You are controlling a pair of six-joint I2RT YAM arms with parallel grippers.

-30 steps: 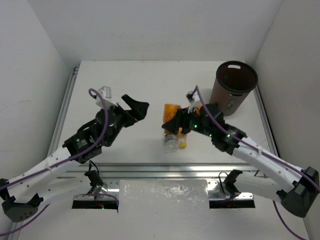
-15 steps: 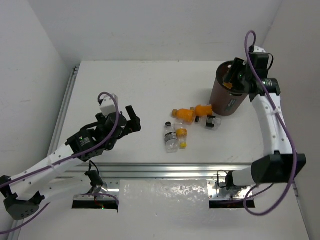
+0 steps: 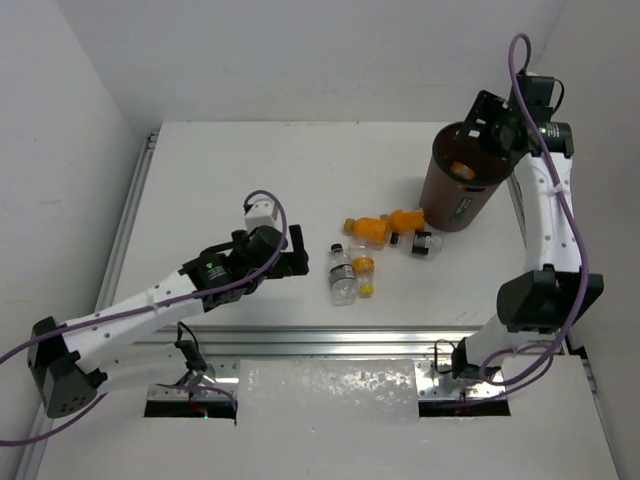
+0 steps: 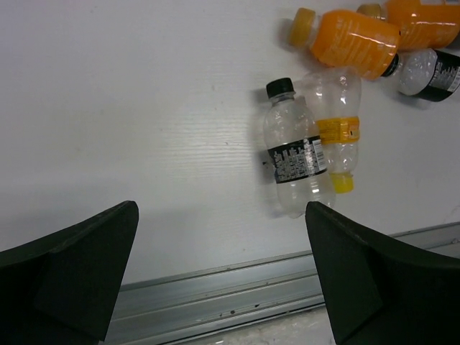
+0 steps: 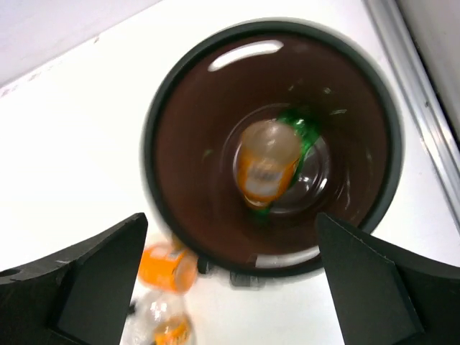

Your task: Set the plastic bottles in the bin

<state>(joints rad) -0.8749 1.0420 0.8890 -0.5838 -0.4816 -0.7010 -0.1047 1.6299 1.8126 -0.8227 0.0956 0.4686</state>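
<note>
Nearest me, the left fingers stand wide apart over the bench, just short of two clear bottles lying side by side. Beyond, orange bottles lie by the bin. The right fingers gape above it, an orange bottle inside.

The white left arm with black joints is lying low and stretching forward and inward, and its black two-finger left gripper is pointing right with both jaws spread wide and nothing between them. The white right arm is standing tall at the far right, and its black right gripper is slanting down to the left, fingers wide apart, empty.
</note>
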